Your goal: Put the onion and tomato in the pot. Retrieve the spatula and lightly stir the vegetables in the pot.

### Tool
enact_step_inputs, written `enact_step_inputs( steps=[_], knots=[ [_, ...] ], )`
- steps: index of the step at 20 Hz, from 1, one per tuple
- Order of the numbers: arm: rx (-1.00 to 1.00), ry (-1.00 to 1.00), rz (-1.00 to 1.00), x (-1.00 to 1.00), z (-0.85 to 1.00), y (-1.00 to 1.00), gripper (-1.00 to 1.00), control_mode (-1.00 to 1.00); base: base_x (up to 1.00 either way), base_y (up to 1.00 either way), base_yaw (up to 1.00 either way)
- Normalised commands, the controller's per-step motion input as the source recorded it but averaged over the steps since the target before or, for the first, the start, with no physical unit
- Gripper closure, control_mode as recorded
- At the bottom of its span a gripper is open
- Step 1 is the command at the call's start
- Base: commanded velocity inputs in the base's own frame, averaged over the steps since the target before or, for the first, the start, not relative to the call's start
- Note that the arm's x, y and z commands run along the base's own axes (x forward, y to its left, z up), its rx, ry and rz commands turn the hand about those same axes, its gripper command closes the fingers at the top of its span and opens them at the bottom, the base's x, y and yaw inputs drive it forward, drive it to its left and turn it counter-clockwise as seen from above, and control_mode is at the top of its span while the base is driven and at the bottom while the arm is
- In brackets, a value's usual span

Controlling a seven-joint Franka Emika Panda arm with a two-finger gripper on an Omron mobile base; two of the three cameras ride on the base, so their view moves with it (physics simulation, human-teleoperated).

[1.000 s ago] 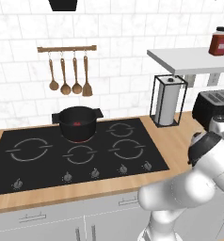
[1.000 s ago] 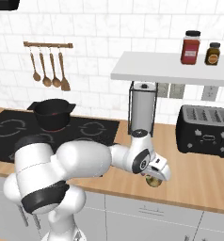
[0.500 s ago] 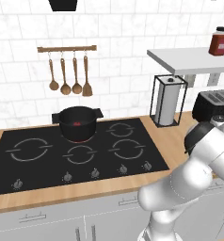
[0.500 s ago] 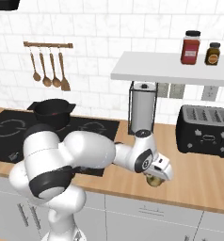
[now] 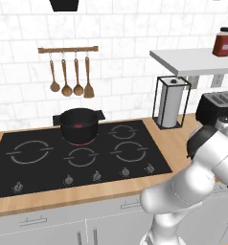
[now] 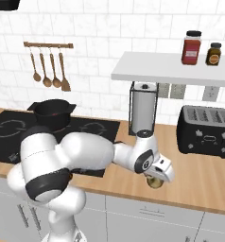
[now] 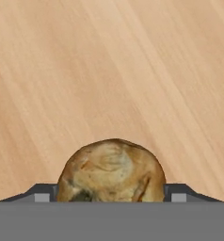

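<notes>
Arm almost still over the counter, onion between gripper fingertips

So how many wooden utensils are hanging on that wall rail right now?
4, all in a row on the rail left of the shelf: three wooden spoons, then a wooden turner at the right end. None looks hidden.

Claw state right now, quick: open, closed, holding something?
Claw: closed on the onion, one fingertip at each side of it, above the wooden counter.
</notes>
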Motion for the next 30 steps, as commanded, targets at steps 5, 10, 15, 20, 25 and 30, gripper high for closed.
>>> enact_step_inputs(
  steps=[5,10,15,20,25,30],
  knots=[
    [-0.03,-0.16,0.11,-0.34,0.78,0.85,1.00,-1.00,0.00,0.00,0.00],
    [0.00,-0.03,0.24,0.25,0.71,1.00,1.00,-1.00,0.00,0.00,0.00],
    [0.01,-0.01,0.28,0.50,0.58,1.00,1.00,-1.00,0.00,0.00,0.00],
    [0.00,-0.12,0.26,0.81,0.65,1.00,1.00,-1.00,0.00,0.00,0.00],
    [0.00,-0.10,0.21,0.97,0.73,1.00,1.00,-1.00,0.00,0.00,0.00],
    [0.01,-0.03,0.21,0.69,0.53,1.00,1.00,-1.00,0.00,0.00,0.00]
  ],
)
